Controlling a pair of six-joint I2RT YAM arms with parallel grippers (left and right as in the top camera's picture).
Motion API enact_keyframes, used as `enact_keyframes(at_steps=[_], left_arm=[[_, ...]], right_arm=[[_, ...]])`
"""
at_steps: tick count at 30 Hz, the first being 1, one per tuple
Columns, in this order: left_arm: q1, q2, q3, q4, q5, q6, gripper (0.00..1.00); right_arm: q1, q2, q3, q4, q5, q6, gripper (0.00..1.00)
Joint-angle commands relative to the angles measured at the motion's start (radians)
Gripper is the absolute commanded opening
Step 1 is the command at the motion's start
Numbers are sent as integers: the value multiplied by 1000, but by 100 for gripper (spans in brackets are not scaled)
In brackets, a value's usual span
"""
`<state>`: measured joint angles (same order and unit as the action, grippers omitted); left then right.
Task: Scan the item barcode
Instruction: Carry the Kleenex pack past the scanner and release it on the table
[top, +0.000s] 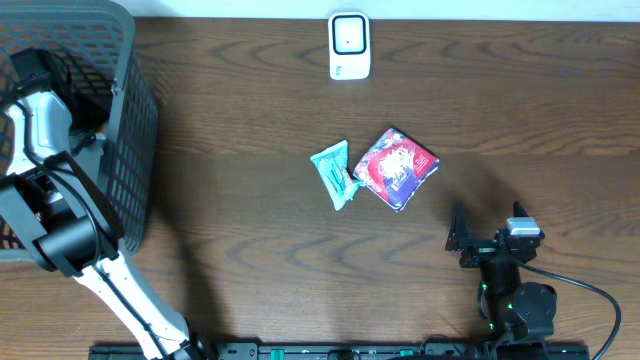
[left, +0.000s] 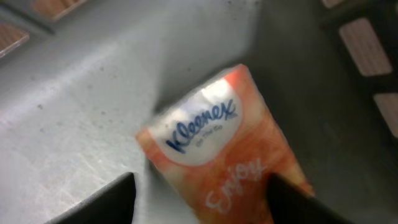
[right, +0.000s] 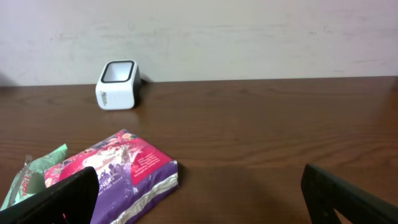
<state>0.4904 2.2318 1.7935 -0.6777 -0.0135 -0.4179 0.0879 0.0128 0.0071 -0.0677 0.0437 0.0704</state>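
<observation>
An orange Kleenex tissue pack (left: 224, 149) lies on the grey floor of the basket (left: 74, 112) in the left wrist view. My left gripper (left: 199, 208) stands over it with the jaws apart. The left finger (left: 106, 202) is clear of the pack, and the right finger (left: 292, 202) is at its edge. From overhead the left arm (top: 40, 130) reaches down into the grey basket (top: 130, 140) and hides the gripper and pack. The white barcode scanner (top: 349, 45) (right: 117, 84) stands at the table's far edge. My right gripper (top: 488, 222) (right: 202, 208) is open and empty, low over the table at front right.
A purple-and-red packet (top: 397, 168) (right: 124, 171) and a green packet (top: 335, 174) (right: 37, 168) lie side by side mid-table, just ahead and left of the right gripper. The basket's mesh walls (left: 367, 43) rise around the left gripper.
</observation>
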Motion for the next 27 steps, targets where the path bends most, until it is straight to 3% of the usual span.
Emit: enact_keyframes(at_steps=[1, 2, 10, 21, 27], left_arm=[[2, 50, -12, -15, -12, 14, 19], [2, 50, -12, -22, -8, 15, 8], [2, -33, -9, -92, 37, 21, 7], [1, -508, -9, -82, 83, 12, 7], [0, -738, -9, -81, 240, -42, 7]], right_arm=[[-2, -3, -2, -4, 0, -8, 99], [-2, -3, -2, -4, 0, -8, 99], [-2, -3, -2, -4, 0, -8, 99], [-2, -3, -2, -4, 0, -8, 99], [-2, -3, -2, -4, 0, -8, 99]])
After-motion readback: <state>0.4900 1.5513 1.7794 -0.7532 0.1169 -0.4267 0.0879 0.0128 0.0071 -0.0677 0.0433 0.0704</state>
